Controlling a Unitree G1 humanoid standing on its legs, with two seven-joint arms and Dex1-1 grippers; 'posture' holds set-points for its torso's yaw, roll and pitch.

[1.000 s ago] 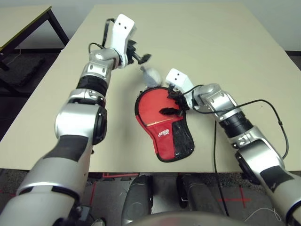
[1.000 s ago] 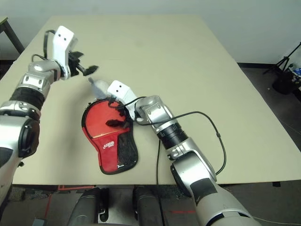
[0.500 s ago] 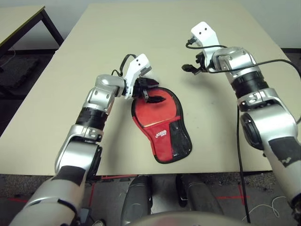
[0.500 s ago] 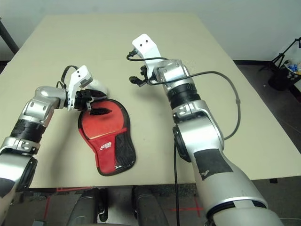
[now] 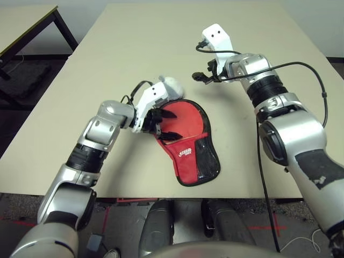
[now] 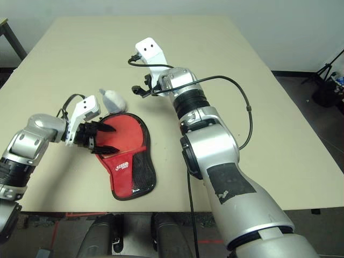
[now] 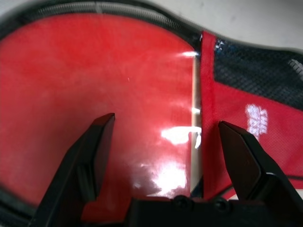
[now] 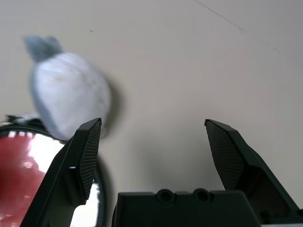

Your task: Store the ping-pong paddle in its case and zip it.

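Left pincer (image 5: pixel 165 126) now lower, spread wide over the case (image 5: pixel 189 141).

left gripper (image 7: pixel 163 158) fingers wide apart over red case (image 7: pixel 94 85); mesh panel (image 7: pixel 255 68), white logo (image 7: pixel 256 116).

Both eye views look forward and down from the head at the table (image 5: pixel 161 32), sharing the case (image 5: pixel 185 142) and both arms. The left wrist view sits very near the case (image 7: pixel 94 85) — the right wrist view looks from just above the fish charm (image 8: pixel 68 94).
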